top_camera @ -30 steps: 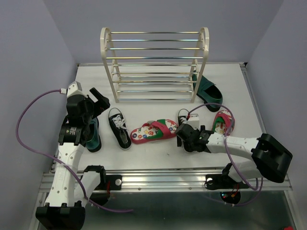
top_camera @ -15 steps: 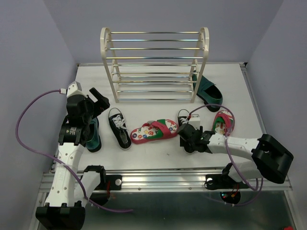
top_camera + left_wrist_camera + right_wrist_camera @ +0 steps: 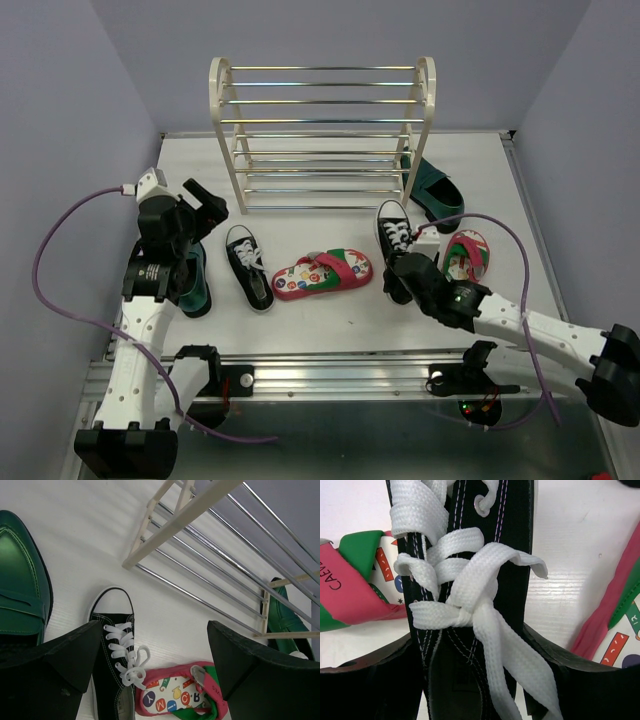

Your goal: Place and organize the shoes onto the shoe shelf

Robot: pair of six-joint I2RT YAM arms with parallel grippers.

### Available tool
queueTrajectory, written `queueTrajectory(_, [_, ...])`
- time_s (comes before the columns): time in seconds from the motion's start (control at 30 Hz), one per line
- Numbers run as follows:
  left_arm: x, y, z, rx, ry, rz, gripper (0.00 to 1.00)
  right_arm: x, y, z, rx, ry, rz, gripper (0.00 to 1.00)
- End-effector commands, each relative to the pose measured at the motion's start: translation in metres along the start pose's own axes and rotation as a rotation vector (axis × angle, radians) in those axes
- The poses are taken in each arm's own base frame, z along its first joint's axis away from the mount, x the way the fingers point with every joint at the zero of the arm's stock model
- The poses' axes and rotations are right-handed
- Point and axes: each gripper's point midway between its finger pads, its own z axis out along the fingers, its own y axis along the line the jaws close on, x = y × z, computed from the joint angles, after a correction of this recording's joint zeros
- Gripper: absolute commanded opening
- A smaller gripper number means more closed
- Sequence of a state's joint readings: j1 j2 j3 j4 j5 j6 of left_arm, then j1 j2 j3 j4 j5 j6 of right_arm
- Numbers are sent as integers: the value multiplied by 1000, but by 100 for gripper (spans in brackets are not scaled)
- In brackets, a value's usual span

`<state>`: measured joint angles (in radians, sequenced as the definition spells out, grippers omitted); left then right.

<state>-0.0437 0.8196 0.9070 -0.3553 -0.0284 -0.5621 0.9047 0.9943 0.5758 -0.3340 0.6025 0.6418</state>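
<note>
My right gripper (image 3: 402,272) is shut on the heel end of a black sneaker (image 3: 393,228) with white laces, holding it with its toe towards the shoe shelf (image 3: 322,130). In the right wrist view the sneaker (image 3: 470,580) fills the gap between both fingers (image 3: 370,680). The other black sneaker (image 3: 248,266) lies left of centre, beside a red-strapped flip-flop (image 3: 320,272). My left gripper (image 3: 205,208) hangs open above the table with nothing in it, over a green dress shoe (image 3: 192,282). In its wrist view the open left gripper (image 3: 152,640) frames the lying sneaker (image 3: 112,670) and flip-flop (image 3: 175,695).
A second flip-flop (image 3: 465,255) lies just right of the held sneaker. A second green dress shoe (image 3: 435,190) sits against the shelf's right side panel. The shelf's tiers of metal rods (image 3: 200,535) hold nothing. Grey walls close in the table (image 3: 320,330) on three sides.
My right gripper closed on the sneaker near the middle of the table and raised it, toe towards the shelf, as the right arm swung out to the right. The left arm barely moved.
</note>
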Motion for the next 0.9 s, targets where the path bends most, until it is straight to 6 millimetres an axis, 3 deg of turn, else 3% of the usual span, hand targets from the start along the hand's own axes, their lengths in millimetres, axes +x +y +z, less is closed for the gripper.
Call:
queueTrajectory(0.0, [-21, -12, 5, 38, -82, -51, 99, -36, 16, -1, -37, -112, 13, 1])
queueTrajectory(0.13, [-38, -26, 11, 69, -120, -65, 99, -48, 35, 9, -29, -92, -14, 1])
queueTrajectory(0.37, [-72, -70, 20, 276, -243, 135, 99, -75, 43, 41, 7, -54, 8, 1])
queueTrajectory(0.53, [-75, -80, 45, 331, -273, 303, 99, -86, 48, 57, -16, -38, -6, 1])
queueTrajectory(0.6, [-87, -85, 51, 337, -337, 333, 99, -88, 51, 63, -28, -26, -9, 1])
queueTrajectory(0.7, [-93, -84, 72, 316, -372, 376, 99, -92, 46, 76, -14, -12, -10, 1])
queueTrajectory(0.87, [-104, -99, 91, 355, -398, 466, 99, -99, 40, 84, -17, -14, -12, 1])
